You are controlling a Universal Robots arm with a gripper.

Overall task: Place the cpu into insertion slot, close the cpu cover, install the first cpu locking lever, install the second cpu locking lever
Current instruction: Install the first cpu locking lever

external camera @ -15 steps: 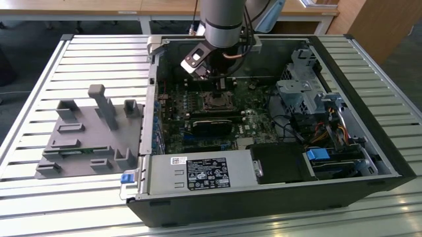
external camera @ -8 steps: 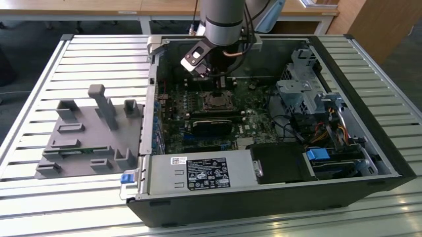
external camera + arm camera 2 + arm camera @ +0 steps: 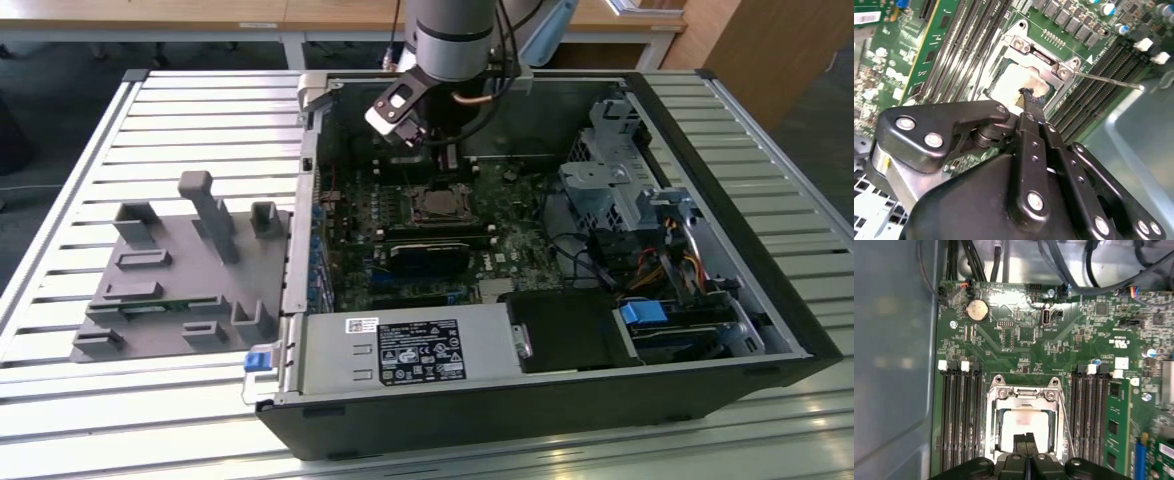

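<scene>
Shiny metal cpu cover (image 3: 1024,392), dull beige metal cpu (image 3: 1026,421), matt black hand (image 3: 1026,439), glossy circuit board (image 3: 1019,340).

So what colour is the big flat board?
The circuit board is green, clearest in the first wrist view.

The exterior view stands high and well back, looking down at a slant on the open black metal computer case (image 3: 534,400) lying on the slatted silver worktop (image 3: 80,400), with the whole case in frame. The first wrist view rides close above the green circuit board (image 3: 1019,335) and faces squarely down on it. The second wrist view sits just behind the black hand (image 3: 1029,97), nearer still, and looks past it at a slant. All three views share the thin silver square-framed cpu cover (image 3: 1024,392) and the board around it. Both wrist views also share the long black memory slots (image 3: 959,415) beside it.
</scene>
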